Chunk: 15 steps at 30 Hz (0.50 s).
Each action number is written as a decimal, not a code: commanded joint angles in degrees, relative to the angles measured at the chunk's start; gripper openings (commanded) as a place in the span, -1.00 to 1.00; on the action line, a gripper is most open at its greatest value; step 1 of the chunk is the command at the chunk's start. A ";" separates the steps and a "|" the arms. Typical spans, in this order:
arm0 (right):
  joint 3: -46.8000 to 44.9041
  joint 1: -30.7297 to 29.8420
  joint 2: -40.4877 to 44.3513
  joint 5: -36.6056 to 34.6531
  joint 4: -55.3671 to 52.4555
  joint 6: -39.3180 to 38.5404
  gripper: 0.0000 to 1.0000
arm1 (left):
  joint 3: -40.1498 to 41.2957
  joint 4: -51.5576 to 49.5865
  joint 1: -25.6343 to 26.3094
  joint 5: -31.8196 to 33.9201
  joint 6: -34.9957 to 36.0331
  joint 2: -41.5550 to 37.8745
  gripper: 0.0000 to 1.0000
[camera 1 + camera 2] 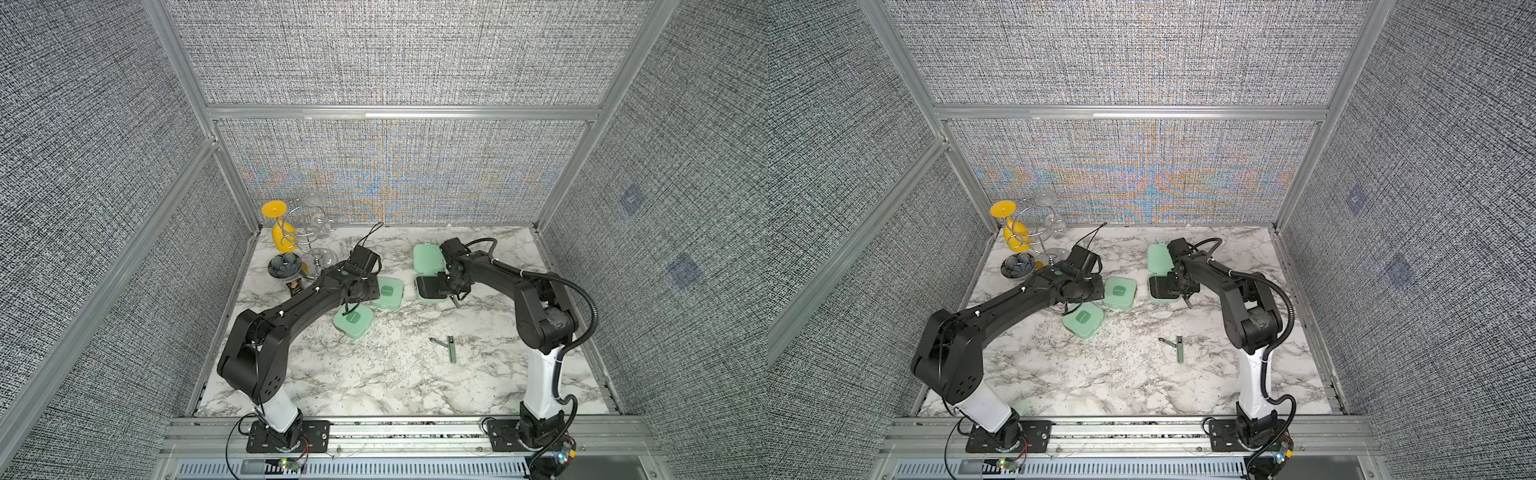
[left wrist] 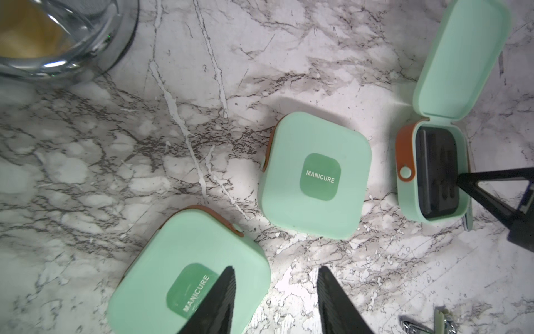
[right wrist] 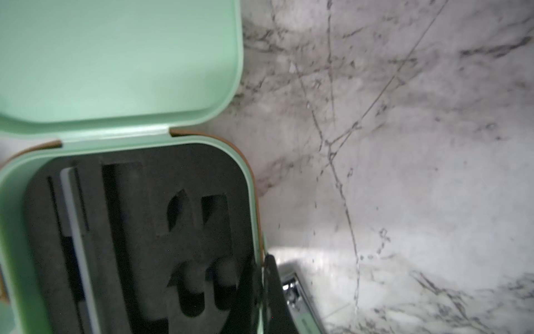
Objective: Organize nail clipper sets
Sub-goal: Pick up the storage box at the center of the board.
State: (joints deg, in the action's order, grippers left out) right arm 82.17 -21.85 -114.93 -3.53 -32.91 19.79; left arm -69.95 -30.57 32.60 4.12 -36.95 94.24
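Left arm extends forward, wrist angled down; left claw (image 2: 276,292) jaws stand apart. Right arm folds inward; right claw (image 1: 452,295) is closed, pointing down.

Bright, even light from above on the white grey-veined marble tabletop (image 1: 395,374), shadows short and soft; rainbow moiré over the grey woven back wall (image 1: 395,187); aluminium frame bars (image 1: 399,112) bow toward the edges in both top views. Wrist views dimmer: mint-green hinged plastic case lid (image 3: 115,57) blurred, clear glass vessel (image 2: 57,43) out of focus, one glare patch on the marble.
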 commanded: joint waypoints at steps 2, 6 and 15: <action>-4.50 -1.00 5.38 1.81 3.33 -2.24 -1.00 | -0.02 -3.40 -0.64 2.31 1.17 -3.12 -0.03; -9.86 -2.67 11.55 2.04 5.95 -3.24 -1.00 | 1.06 -5.36 -1.52 3.09 1.57 -7.20 -0.03; -18.57 -12.61 20.99 0.24 10.09 -8.13 -1.00 | 5.71 -9.36 -3.06 3.58 1.05 -16.91 -0.01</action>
State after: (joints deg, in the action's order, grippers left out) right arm 64.75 -32.32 -94.87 -2.68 -25.89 14.70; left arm -65.12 -37.67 29.76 7.16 -36.05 78.94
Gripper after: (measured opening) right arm 0.051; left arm 0.493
